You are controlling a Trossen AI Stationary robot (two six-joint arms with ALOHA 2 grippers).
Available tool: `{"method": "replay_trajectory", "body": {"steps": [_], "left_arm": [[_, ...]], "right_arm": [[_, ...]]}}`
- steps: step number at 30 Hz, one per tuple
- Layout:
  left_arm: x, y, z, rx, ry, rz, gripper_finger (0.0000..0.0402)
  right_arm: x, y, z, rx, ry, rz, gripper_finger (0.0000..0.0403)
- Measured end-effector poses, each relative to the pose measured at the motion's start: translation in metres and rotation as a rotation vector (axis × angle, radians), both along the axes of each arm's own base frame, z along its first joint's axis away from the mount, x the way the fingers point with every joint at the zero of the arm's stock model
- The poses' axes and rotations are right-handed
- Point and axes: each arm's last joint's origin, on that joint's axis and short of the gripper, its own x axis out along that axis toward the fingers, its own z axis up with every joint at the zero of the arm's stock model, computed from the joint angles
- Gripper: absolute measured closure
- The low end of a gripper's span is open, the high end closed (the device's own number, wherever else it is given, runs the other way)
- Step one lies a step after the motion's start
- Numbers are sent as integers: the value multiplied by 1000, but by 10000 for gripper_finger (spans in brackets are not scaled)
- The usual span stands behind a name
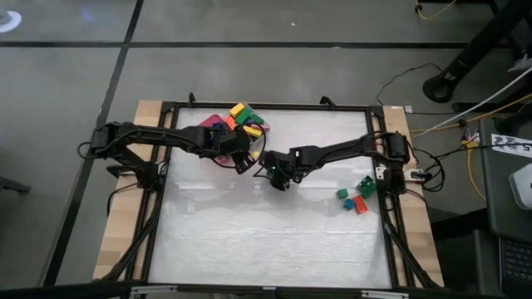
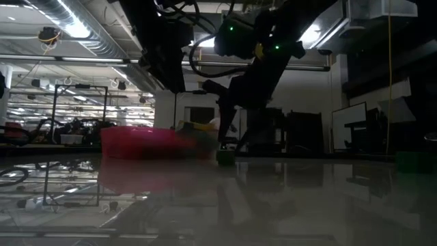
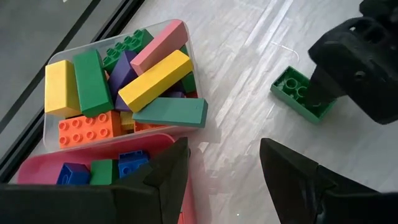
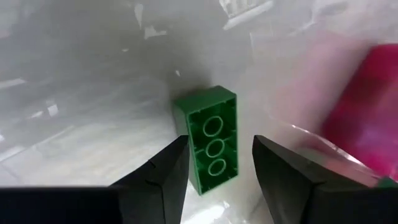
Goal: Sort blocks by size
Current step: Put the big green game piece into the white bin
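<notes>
Right gripper (image 4: 214,171) spread, fingers straddling green brick (image 4: 210,138) lying hollow side up on table (image 1: 266,241), not yet pinched. Left gripper (image 3: 224,171) spread, empty, just beside clear tray (image 3: 56,62) heaped with blocks (image 3: 152,81); pink tray (image 3: 37,168) adjoining.
</notes>
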Motion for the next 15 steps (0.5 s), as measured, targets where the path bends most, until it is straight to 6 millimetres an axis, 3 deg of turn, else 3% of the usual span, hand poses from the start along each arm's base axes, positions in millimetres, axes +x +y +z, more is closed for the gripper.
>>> {"method": "replay_trajectory", "body": {"steps": [15], "left_arm": [[0,0,0,0,-2,0,218]], "right_arm": [[8,-21,-25,22,11,-45,226]]}}
